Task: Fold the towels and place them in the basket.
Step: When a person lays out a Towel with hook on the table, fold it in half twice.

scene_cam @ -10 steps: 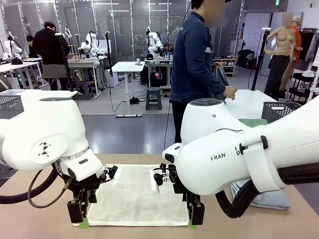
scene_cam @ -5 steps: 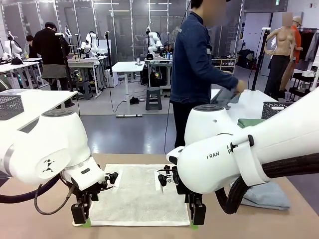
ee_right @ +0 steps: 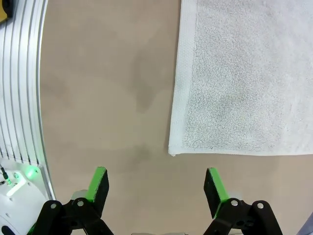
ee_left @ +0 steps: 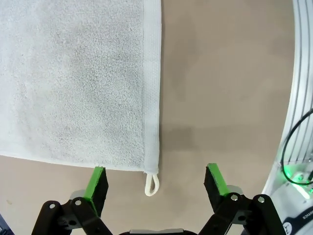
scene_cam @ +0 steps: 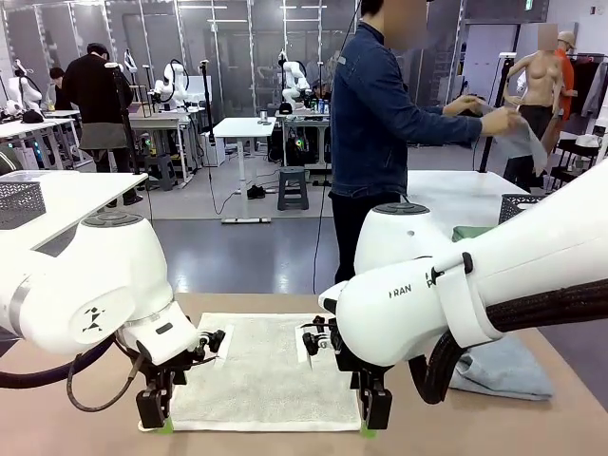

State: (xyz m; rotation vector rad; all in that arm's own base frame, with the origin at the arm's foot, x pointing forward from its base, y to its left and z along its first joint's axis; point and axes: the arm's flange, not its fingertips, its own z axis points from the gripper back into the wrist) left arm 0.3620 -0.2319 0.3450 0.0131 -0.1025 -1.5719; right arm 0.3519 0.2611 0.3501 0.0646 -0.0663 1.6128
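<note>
Since the earlier frames both arms had dropped lower and drawn in over the towel's near edge, and the person had raised a pale grey cloth [scene_cam: 518, 133] out to the side.

The left gripper [ee_left: 155, 181] stood with its jaws spread wide and nothing between them. Its green pads [ee_left: 98, 182] bracketed the near corner of the cream-white towel [ee_left: 73, 73], and the cord loop [ee_left: 152, 184] lay on the table between them. The right gripper [ee_right: 155, 181] was likewise spread wide and empty, but its corner of the towel [ee_right: 244, 73] lay just ahead of the fingertips, not yet between them.

In the front view the left gripper [scene_cam: 154, 418] and right gripper [scene_cam: 373, 413] hung close above the two near corners of the towel [scene_cam: 261, 375], which lay flat and unfolded on the tan table [scene_cam: 570, 427]. A blue-grey towel [scene_cam: 508, 366] lay crumpled beside the right arm. A dark mesh basket [scene_cam: 532, 209] stood well apart, on the white table behind.

The step in hand appeared to be the two-corner pinch that starts the first fold. To do it well:

1. The right gripper probably needed to advance slightly, so that the corner fell inside its jaws.
2. The left should close on the hem itself, not on the loop alone, which could slip free.
3. Both should close together, lift to equal height, and carry the near edge to the far edge, keeping the cloth taut to avoid a skewed fold.
</note>
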